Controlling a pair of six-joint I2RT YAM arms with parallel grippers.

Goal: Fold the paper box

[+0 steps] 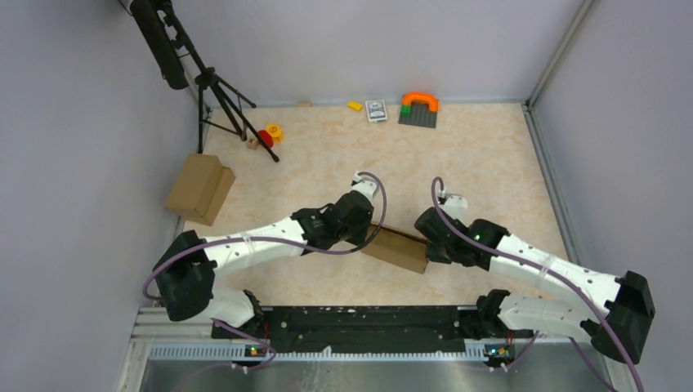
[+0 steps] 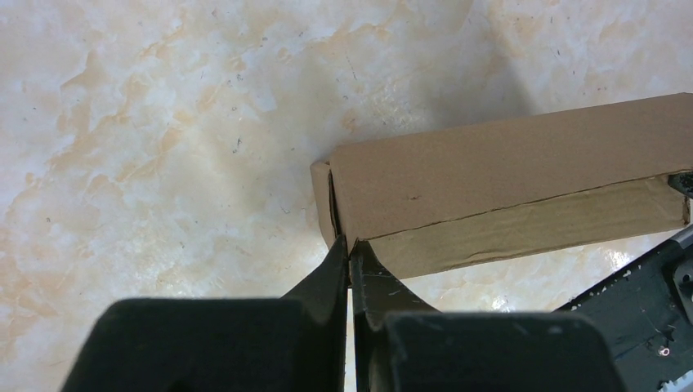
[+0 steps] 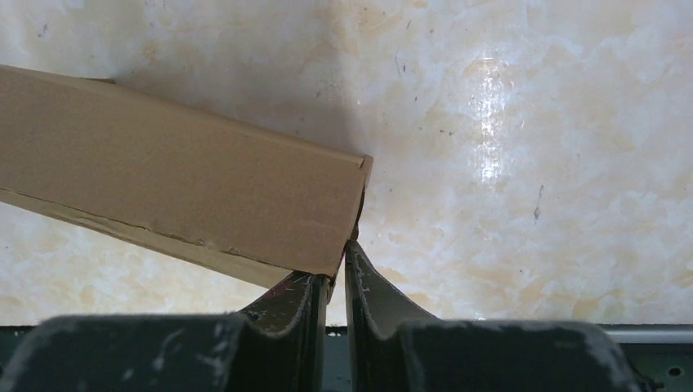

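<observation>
The paper box (image 1: pixel 398 249) is a small, long brown carton lying between my two arms near the table's front. The left wrist view shows its left end (image 2: pixel 507 171), with the left gripper (image 2: pixel 350 245) shut and its tips pinching the near corner by the end flap. The right wrist view shows its right end (image 3: pixel 188 188). There the right gripper (image 3: pixel 337 265) is closed on the end wall, one finger (image 3: pixel 298 298) inside the box and the other outside it. Seen from above, the left gripper (image 1: pixel 372 237) and the right gripper (image 1: pixel 426 242) meet the box's two ends.
A bulkier brown carton (image 1: pixel 200 188) sits at the left edge. A black tripod (image 1: pixel 216 90) stands at the back left, with small red and yellow toys (image 1: pixel 270 133) at its foot. Along the back wall lie a yellow brick (image 1: pixel 355 105), a card deck (image 1: pixel 376 110) and an orange arch on a grey plate (image 1: pixel 418 109).
</observation>
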